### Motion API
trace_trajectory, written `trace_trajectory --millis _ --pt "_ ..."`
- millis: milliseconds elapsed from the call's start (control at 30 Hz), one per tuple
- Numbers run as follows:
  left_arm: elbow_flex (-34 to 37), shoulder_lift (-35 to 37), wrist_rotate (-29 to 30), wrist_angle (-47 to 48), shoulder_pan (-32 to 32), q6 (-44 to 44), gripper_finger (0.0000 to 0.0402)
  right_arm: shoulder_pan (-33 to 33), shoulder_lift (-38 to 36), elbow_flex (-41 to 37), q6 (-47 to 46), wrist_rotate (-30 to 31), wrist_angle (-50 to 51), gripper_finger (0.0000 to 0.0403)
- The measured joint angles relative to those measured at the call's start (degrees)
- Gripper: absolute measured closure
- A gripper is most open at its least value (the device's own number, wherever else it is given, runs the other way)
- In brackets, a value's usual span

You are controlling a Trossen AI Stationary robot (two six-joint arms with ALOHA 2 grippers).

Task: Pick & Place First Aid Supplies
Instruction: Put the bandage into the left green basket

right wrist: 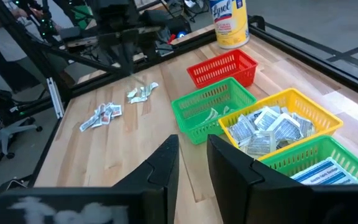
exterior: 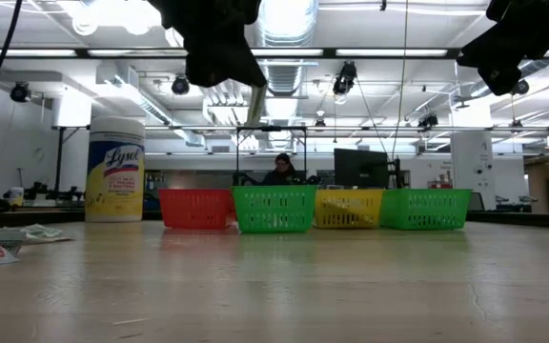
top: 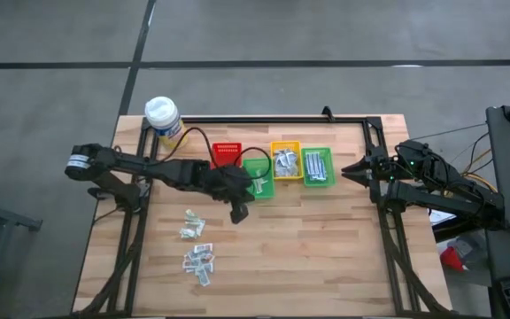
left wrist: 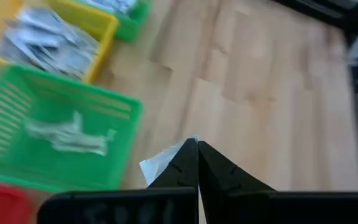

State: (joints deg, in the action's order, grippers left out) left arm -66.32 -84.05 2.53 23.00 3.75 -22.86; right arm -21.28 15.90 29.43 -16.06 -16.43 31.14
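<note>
The left end effector (left wrist: 197, 163) is clenched on one small pale packet (left wrist: 161, 163); its two fingers meet at the tips, and a corner of the wrapper sticks out at one side. It hangs above the surface (top: 308, 239), just beside the near green bin (top: 261, 177), which already holds at least one pale sachet (left wrist: 70, 134).

The packet looks very light, thin and soft, probably a little slippery too (the wrapper seems glossy). Such a thing bends easily, so I think a pinch on a flat edge or a corner is the best hold. A grip this shallow may let it turn or slip out on the way to the bin.

More packets wait in two loose piles (top: 195, 243) on the surface, well apart from the bins. Some overlap there, so it could be hard to take only one.

The yellow bin (right wrist: 284, 127) holds many silvery wrappers, and the far green bin (top: 318, 167) holds strips with blue print. The red bin (right wrist: 224, 67) seems empty, as far as I can see.

The right end effector (right wrist: 191, 163) waits at the right edge of the surface, its fingers a little apart and holding nothing.

Most of the held packet is hidden behind the fingers, so I cannot tell which kind it is. In the low view the bin walls hide what lies inside.
</note>
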Motion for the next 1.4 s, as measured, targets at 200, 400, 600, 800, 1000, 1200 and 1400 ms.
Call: trace_trajectory --millis 200,400,600,800,1000,1200,1400 --pt "0.0 0.0 5.6 -0.1 -0.7 6.8 0.0402 0.0 0.0 0.0 0.1 0.0 0.0 0.0317" --pt "0.0 0.0 6.6 -1.0 -3.2 12.8 0.0402 0.0 0.0 0.0 0.2 0.0 0.0 0.0326" --pt "-0.1 0.0 6.6 -3.1 -6.6 18.7 0.0402 0.0 0.0 0.0 0.1 0.0 0.0 0.0334" --pt "-0.1 0.0 6.6 -3.1 -9.0 25.6 0.0402 0.0 0.0 0.0 0.0 0.0 0.0 0.0329" --pt "-0.1 -1.4 6.5 -5.0 -9.9 31.9 0.0402 0.0 0.0 0.0 0.0 0.0 0.0 0.032" --pt "-0.1 -5.0 6.0 -7.0 -10.2 37.4 0.0401 0.0 0.0 0.0 0.0 0.0 0.0 0.0316" --pt "-0.1 -9.4 4.0 -6.8 -10.8 38.9 0.0401 0.0 0.0 0.0 0.0 0.0 0.0 0.0327"
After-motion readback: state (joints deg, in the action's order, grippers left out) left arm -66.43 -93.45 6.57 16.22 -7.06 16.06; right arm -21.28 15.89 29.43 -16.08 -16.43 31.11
